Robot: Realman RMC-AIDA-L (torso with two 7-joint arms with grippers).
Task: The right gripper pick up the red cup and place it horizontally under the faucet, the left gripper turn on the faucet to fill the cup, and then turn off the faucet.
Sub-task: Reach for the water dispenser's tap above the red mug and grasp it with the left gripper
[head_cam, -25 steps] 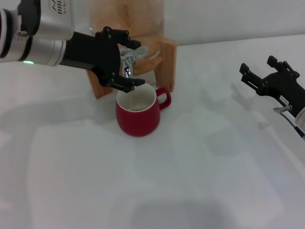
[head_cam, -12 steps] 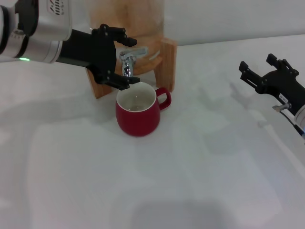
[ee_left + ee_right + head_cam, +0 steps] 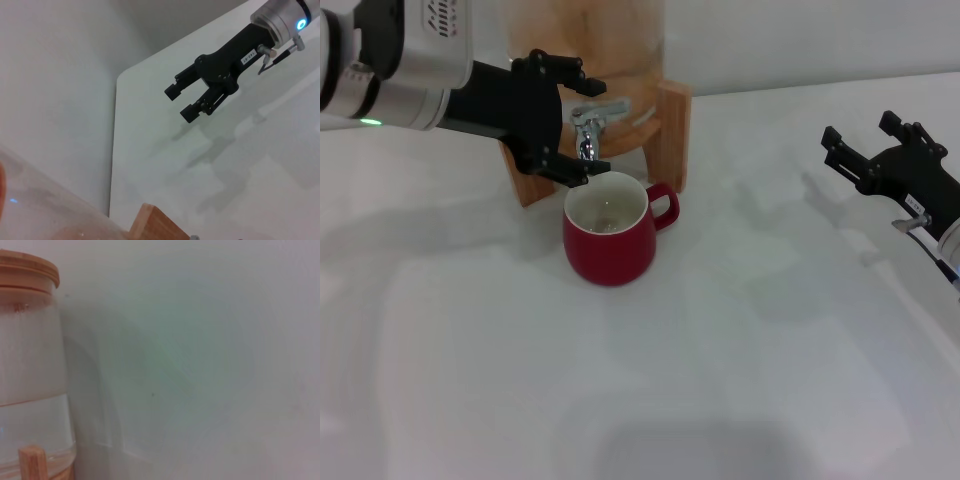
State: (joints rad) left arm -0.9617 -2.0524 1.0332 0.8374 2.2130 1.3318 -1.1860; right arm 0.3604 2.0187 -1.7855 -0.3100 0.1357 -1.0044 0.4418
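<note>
The red cup (image 3: pixel 610 240) stands upright on the white table, its handle to the right and its white inside showing, directly below the faucet (image 3: pixel 610 107). The chrome faucet juts from the glass dispenser (image 3: pixel 585 35) in its wooden stand (image 3: pixel 670 130). My left gripper (image 3: pixel 582 122) is open at the faucet's left side, one finger above it and one below, near the cup's rim. My right gripper (image 3: pixel 860 132) hangs open over the table's right side, far from the cup; the left wrist view also shows the right gripper (image 3: pixel 180 103), open and holding nothing.
The white table (image 3: pixel 670 380) spreads wide in front of the cup, with its far edge (image 3: pixel 116 125) against a pale wall. In the right wrist view the glass dispenser (image 3: pixel 30 370) shows with its wooden lid (image 3: pixel 25 270) and a stand post (image 3: pixel 32 462).
My left gripper has barely moved, and the faucet's lever and spout still show beyond its fingers. The cup and the right gripper have stayed put.
</note>
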